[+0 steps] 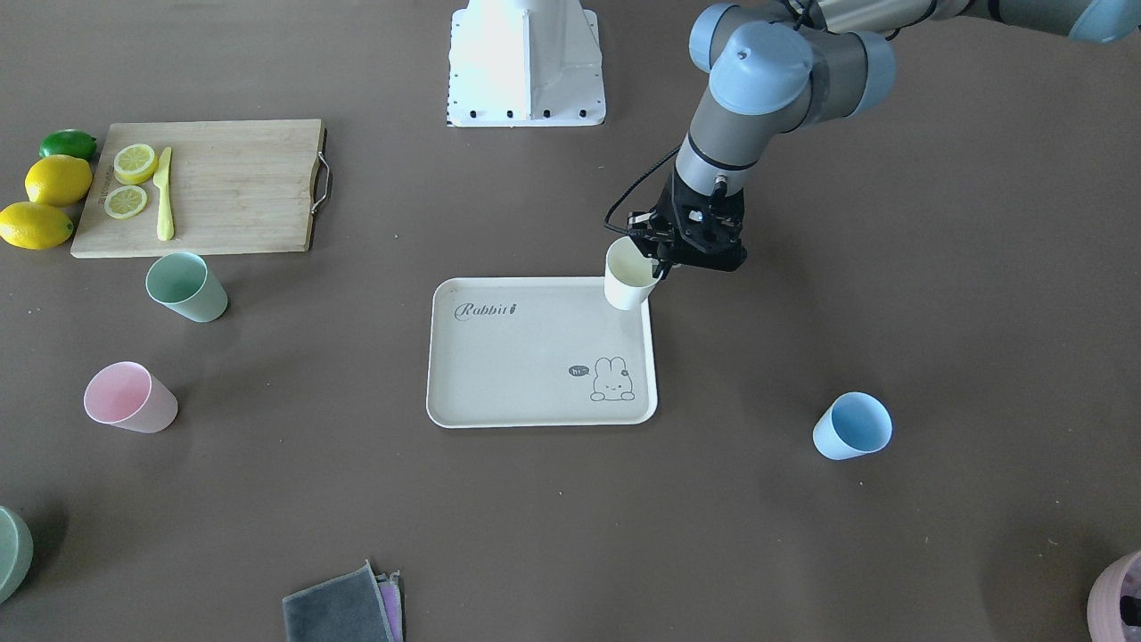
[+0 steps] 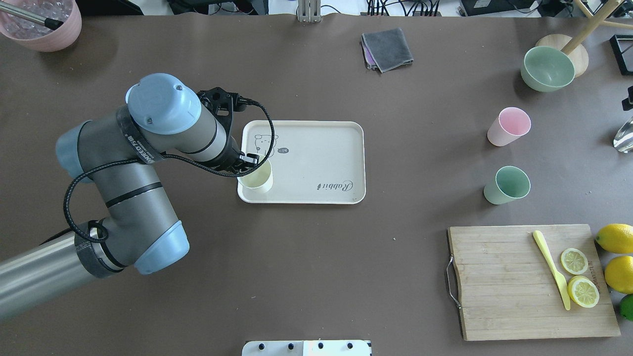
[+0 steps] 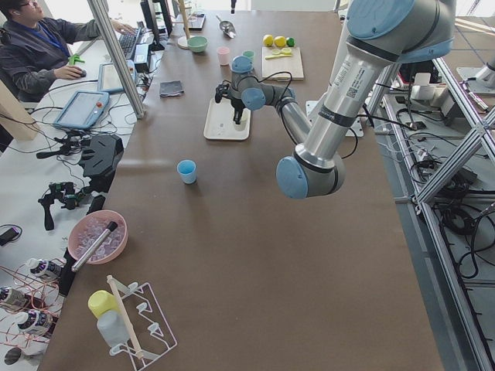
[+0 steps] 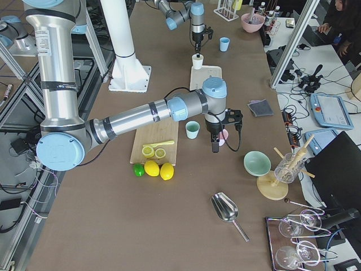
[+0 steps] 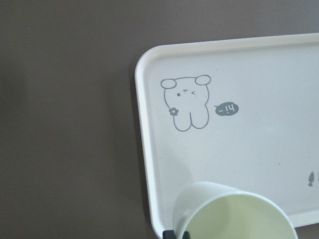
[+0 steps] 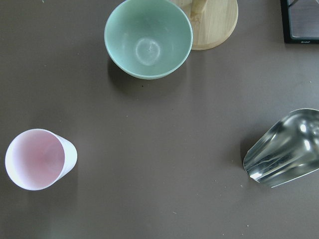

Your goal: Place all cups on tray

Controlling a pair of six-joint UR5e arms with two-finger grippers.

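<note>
My left gripper is shut on the rim of the cream-white cup and holds it over the corner of the beige Rabbit tray nearest the robot's left. I cannot tell whether the cup rests on the tray. The cup and the tray also show in the left wrist view. The mint green cup, pale pink cup and light blue cup stand on the table off the tray. My right gripper shows mainly in the exterior right view, beside the pink cup. I cannot tell whether it is open or shut.
A wooden cutting board holds lemon slices and a yellow knife, with lemons beside it. A green bowl, a metal scoop, a grey cloth and a mauve pot lie toward the far edge.
</note>
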